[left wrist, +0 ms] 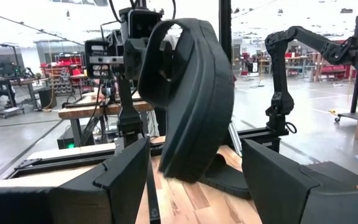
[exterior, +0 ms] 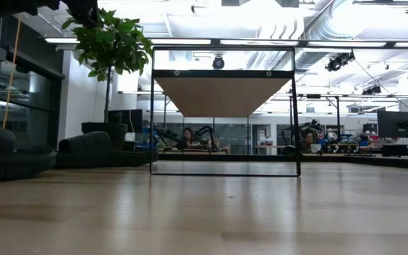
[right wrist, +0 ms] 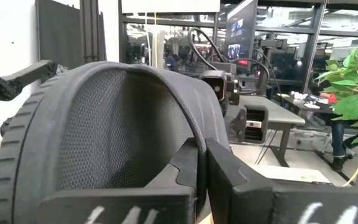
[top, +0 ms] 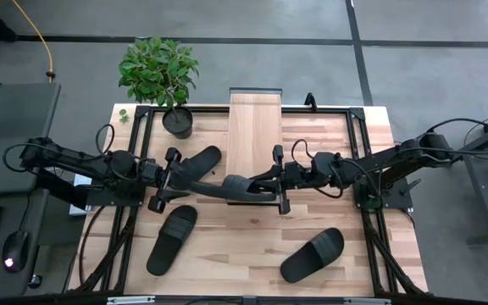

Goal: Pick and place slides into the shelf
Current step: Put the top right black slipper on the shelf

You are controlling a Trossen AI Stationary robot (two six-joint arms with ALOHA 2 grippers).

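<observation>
A black slide [top: 225, 188] is up between the two arms at mid-table, turned on its side, with my right gripper [top: 261, 184] shut on it. My left gripper [top: 188, 179] is open just left of it. Its fingers [left wrist: 123, 177] stand level on either side of the slide's lower end [left wrist: 182, 168], and I see no touch. Three more slides lie flat on the tabletop: one [top: 203, 159] by the left gripper, one [top: 174, 239] near left, one [top: 312, 254] near right. The shelf [top: 255, 127] stands at the far middle, its plank top resting on a dark frame [exterior: 222, 95]. My right gripper pinches the slide's ribbed strap [right wrist: 194, 146] where the arch comes down to the sole, with one finger [right wrist: 182, 171] inside the arch and the other outside. The fingers reach in about level from the table's right side. The slide stands on edge, its sole end slanting down toward the left gripper, apparently clear of the table.
A potted plant [top: 177, 121] stands at the far left beside the shelf. Dark frame rails run along the table's left [top: 134, 161] and right [top: 361, 161] sides. Bare wood lies between the two near slides.
</observation>
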